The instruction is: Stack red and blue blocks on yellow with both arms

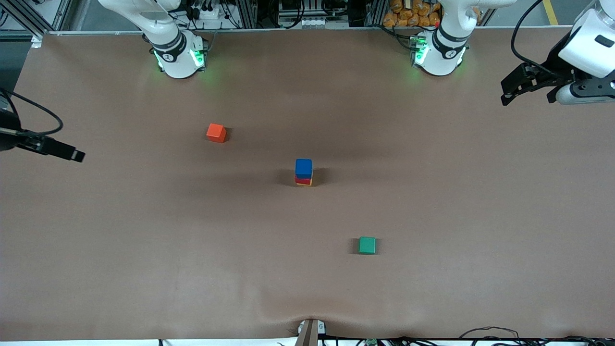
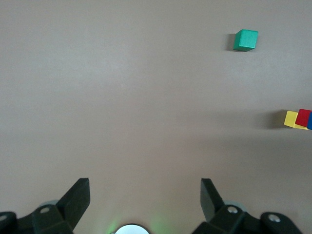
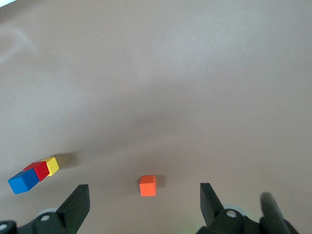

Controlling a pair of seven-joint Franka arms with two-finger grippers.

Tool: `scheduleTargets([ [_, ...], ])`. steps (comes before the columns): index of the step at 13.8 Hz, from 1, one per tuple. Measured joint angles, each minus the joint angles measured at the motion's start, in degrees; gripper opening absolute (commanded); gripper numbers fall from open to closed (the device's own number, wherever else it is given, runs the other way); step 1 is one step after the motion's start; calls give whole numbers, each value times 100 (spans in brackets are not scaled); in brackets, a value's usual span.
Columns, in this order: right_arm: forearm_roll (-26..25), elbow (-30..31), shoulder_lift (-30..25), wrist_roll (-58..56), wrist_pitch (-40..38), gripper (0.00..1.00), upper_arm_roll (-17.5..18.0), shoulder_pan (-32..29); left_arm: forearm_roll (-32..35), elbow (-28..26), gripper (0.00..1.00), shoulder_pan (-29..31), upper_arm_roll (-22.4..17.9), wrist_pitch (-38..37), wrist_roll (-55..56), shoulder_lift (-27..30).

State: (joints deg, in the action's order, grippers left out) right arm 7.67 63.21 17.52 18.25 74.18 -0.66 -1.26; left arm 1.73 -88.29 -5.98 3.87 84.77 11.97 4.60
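Stack: three cubes stand one on another near the middle of the counter (image 1: 144, 250), well apart from both arms.
Blue block (image 1: 303, 168): top of the stack, resting on the red one, edges roughly in line with it.
Red block (image 1: 303, 180): middle of the stack, between blue and yellow; only a thin band of it shows in the front view, more of it in the right wrist view.
Yellow block (image 1: 303, 184): bottom of the stack, sitting on the counter; a narrow strip shows from the front, and one full face shows in each wrist view.
Orange-red cube (image 1: 216, 132): alone on the counter, farther from the front camera than the stack and toward the right arm's end.
Green cube (image 1: 367, 245): alone on the counter, nearer to the front camera than the stack and a little toward the left arm's end.
Left tool (image 1: 510, 89): up in the air over the left arm's end of the counter, near that arm's base; fingers (image 2: 78, 197) spread wide apart with nothing between them. Its wrist view takes in the green cube and the edge of the stack.
Right tool (image 1: 72, 154): up in the air over the right arm's end of the counter, at the edge of the front view; fingers (image 3: 77, 204) spread wide apart and empty. Its wrist view takes in the stack and the orange-red cube.
Arms: both wait clear of the stack, touching no cube.
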Motion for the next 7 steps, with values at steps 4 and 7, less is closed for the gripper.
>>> scheduleTargets([
  [4, -78, 121, -437, -50, -266, 100, 76, -36, 3, 2, 100, 161, -12, -13, -32, 58],
  [7, -407, 679, -879, -152, -108, 100, 229, 164, 3, 2, 100, 204, -20, -17, -54, 91],
])
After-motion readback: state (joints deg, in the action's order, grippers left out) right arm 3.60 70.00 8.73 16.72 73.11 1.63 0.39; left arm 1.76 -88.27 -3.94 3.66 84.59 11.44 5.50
